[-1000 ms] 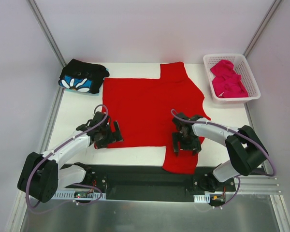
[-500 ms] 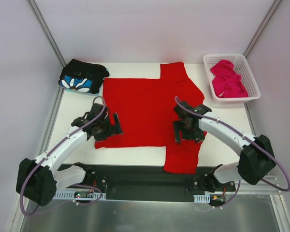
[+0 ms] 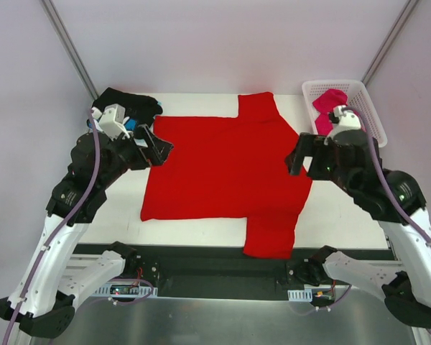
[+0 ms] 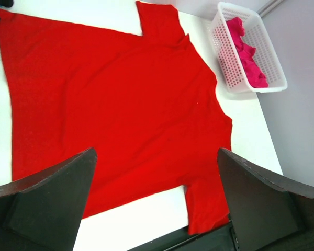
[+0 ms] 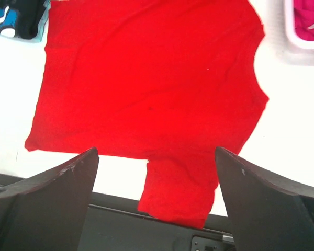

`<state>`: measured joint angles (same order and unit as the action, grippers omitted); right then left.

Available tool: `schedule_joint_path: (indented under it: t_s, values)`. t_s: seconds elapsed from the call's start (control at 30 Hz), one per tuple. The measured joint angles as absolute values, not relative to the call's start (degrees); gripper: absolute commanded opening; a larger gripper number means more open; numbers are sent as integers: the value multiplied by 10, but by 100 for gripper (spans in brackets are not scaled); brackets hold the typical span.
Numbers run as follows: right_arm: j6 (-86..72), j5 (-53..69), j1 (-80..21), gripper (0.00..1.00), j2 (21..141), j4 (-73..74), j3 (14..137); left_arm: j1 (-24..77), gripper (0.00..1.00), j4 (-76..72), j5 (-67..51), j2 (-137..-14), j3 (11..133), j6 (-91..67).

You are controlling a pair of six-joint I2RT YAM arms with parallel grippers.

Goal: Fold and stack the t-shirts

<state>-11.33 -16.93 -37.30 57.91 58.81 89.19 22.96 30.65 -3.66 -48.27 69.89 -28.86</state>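
Plain bright red cloth t-shirt (image 3: 226,169) lies spread flat mid-worktop (image 3: 115,208). One sleeve is at the far edge, the other reaches over the near edge. Folded black flower-print t-shirt (image 3: 126,108) sits at the far left corner. Magenta-pink t-shirt (image 3: 329,99) is crumpled in the white plastic lattice basket (image 3: 366,100) at the far right corner. Left gripper (image 3: 154,147) and right gripper (image 3: 298,154) hang above the red shirt's sides, jaws spread, both empty.

Judged step: red shirt laid out, first fold not begun. Next move: descend, pinch a sleeve or side edge, carry it inward.
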Motion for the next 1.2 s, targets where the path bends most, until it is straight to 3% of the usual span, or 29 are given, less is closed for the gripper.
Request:
schedule_joint_path:
  t_s: [0.4,0.47,0.57,0.7,0.83,1.2]
  values:
    - [-98,-232,-361,96,442,578,767,230,98,311,13,-385,633,-309]
    - [-105,-231,-361,99,428,584,766,229,92,307,3,-382,621,-319]
    - [-129,-205,-360,95,432,603,757,229,85,306,-31,-388,585,-338]
    - [-164,-151,-360,94,426,599,652,230,78,308,-91,-410,513,-368]
    - [-192,-114,-361,91,404,619,561,230,78,318,-133,-418,456,-376]
    - [-264,-57,-375,88,319,652,478,230,79,325,-163,-442,421,-369]
